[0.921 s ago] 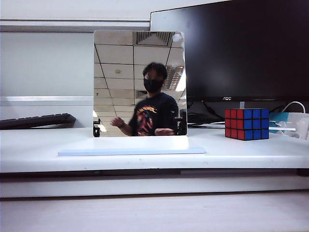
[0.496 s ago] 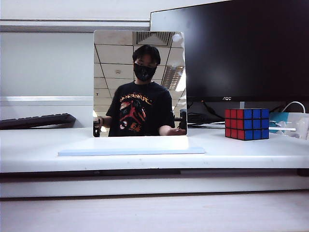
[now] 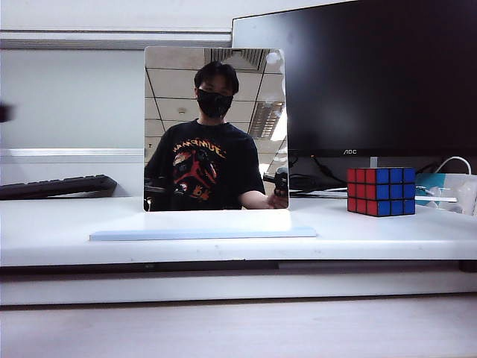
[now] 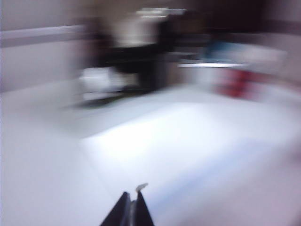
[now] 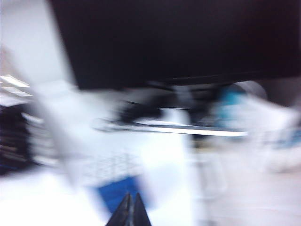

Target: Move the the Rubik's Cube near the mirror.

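The masked person's reflection in the mirror has shifted, and so has the left gripper; the cube stays on the worktop, well apart to the mirror's right, before the monitor. Both wrist views are blurred: left gripper and right gripper show fingers clenched together, holding nothing.

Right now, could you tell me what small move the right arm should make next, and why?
Probably open the right gripper and ease it toward the Rubik's Cube. Its jaws are shut on nothing, and the cube sits untouched on the white table, well right of the mirror. The left gripper is shut too, and on the far side.
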